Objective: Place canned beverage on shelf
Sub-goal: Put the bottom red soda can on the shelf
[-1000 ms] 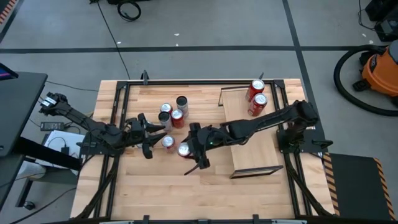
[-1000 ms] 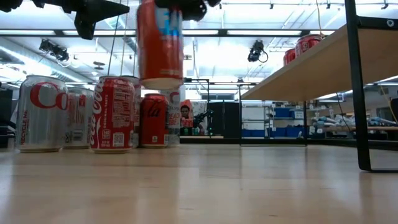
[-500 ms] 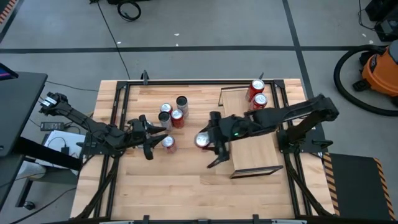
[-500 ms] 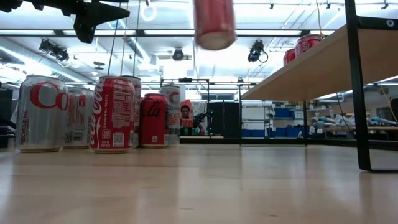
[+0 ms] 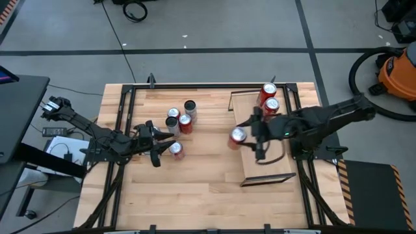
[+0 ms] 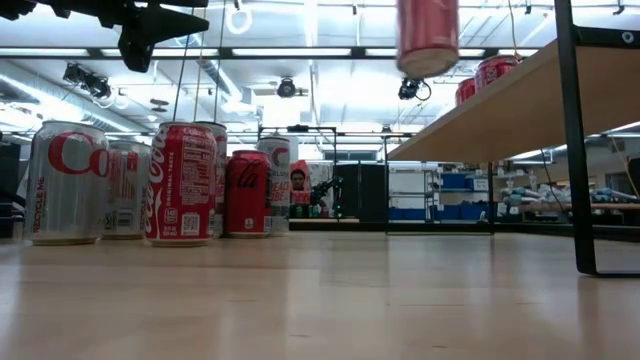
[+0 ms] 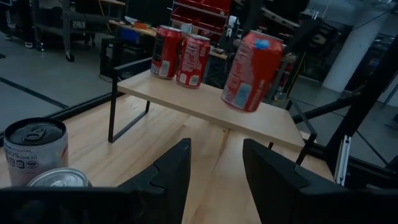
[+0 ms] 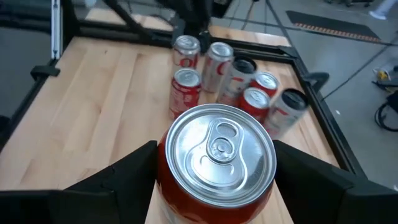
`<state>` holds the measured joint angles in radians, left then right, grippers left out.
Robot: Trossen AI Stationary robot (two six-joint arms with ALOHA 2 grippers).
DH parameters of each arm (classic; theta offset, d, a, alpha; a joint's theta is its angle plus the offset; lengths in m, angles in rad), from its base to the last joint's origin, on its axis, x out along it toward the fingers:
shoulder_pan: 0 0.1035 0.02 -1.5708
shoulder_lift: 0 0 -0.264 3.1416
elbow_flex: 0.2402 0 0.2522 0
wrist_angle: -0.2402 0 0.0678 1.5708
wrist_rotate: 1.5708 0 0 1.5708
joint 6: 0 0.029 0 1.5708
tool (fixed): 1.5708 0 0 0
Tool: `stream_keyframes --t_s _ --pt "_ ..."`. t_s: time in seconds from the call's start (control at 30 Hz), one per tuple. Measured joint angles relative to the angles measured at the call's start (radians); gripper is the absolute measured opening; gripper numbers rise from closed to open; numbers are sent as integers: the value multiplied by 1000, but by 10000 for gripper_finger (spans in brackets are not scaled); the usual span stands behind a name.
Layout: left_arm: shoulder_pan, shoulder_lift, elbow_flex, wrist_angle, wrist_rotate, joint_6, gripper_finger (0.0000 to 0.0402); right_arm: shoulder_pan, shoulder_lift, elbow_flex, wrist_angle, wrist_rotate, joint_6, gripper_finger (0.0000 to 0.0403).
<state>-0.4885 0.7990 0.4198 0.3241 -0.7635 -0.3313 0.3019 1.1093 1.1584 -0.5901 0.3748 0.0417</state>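
My right gripper (image 5: pixel 244 136) is shut on a red can (image 5: pixel 236 136) and holds it in the air at the left edge of the shelf (image 5: pixel 266 146), a light-wood board on dark legs. The can also shows in the low view (image 6: pixel 427 38) and the left wrist view (image 7: pixel 252 62). Two red cans (image 5: pixel 268 99) stand upright on the shelf's far end. My left gripper (image 5: pixel 158 141) is open and empty, beside a can (image 5: pixel 175 149) that stands on the tabletop. My right gripper pinches the red can's side wall (image 8: pixel 163 186) between its two fingers (image 8: pixel 121 183), one on each side below the rim. The fingers slant down from the table's right side. The can is about upright, top up, lifted clear of the table and higher than the shelf board.
Several cans (image 5: pixel 180 116) stand in a cluster on the plank tabletop at the far left of middle; they also show in the low view (image 6: pixel 150 180). Black metal rails (image 5: pixel 123 110) run along the table's sides. Bare planks lie along the near edge.
My right gripper has carried the red can up and toward the table's right edge, from beside the can cluster to the shelf's left edge. The can has stayed upright and clear of the table. My left gripper has kept still.
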Motion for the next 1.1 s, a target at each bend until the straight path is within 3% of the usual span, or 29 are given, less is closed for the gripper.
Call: stream_keyframes --t_s 0.3,0.53,0.67,0.97,1.1 --pt "0 0 0 0 0 0 156 0 -245 -206 -23 28 107 295" --pt "0 0 0 0 0 11 156 0 -361 -218 -213 45 178 295" --pt "0 15 0 25 6 66 156 19 -427 -218 -208 29 195 295" --pt "15 193 0 364 73 167 156 32 -469 -218 -305 39 237 295" --pt "1 227 52 271 73 124 154 32 -470 -218 -335 43 262 295"
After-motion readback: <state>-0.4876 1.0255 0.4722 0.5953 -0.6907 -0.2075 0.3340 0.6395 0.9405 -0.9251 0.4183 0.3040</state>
